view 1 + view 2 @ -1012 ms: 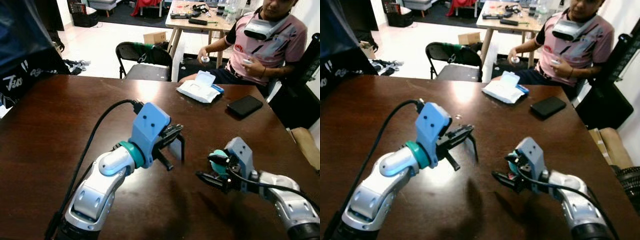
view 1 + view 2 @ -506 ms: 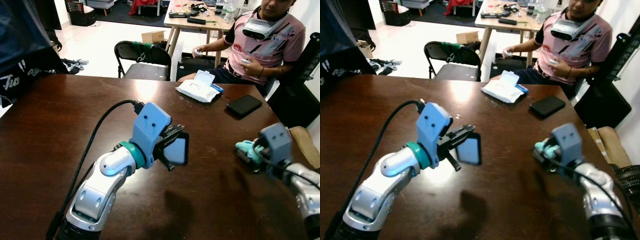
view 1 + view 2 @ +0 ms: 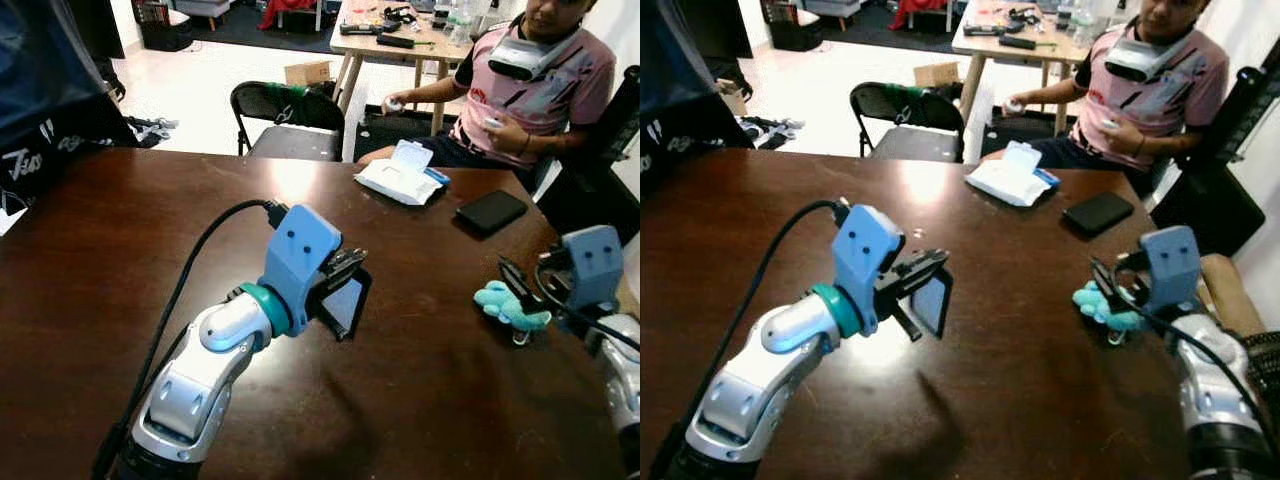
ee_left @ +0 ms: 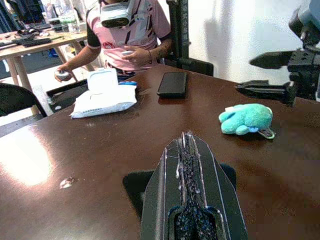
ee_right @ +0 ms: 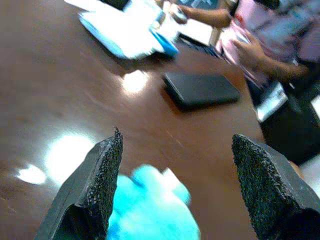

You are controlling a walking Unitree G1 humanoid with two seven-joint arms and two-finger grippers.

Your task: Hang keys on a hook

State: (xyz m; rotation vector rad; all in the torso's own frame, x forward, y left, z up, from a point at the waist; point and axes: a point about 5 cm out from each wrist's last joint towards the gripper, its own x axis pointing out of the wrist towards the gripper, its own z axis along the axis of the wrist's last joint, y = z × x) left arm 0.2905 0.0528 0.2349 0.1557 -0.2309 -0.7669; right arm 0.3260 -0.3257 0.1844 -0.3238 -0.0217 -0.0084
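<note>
The keys are a teal plush keychain with a metal ring, lying on the dark wooden table near its right edge. My right gripper hovers just behind and above the plush, open; in the right wrist view its pads stand wide apart with the plush low between them, untouched. My left gripper is over the table's middle, shut on a dark flat rectangular plate held tilted. In the left wrist view the fingers are pressed together over that plate.
At the far side lie a white wipes pack and a black phone. A person sits behind the table holding controllers. A black folding chair stands at the far edge. The table's right edge is close to my right arm.
My right gripper carried the teal plush from mid-table to the right, then opened; the plush now lies on the table. The plate in my left gripper has turned.
</note>
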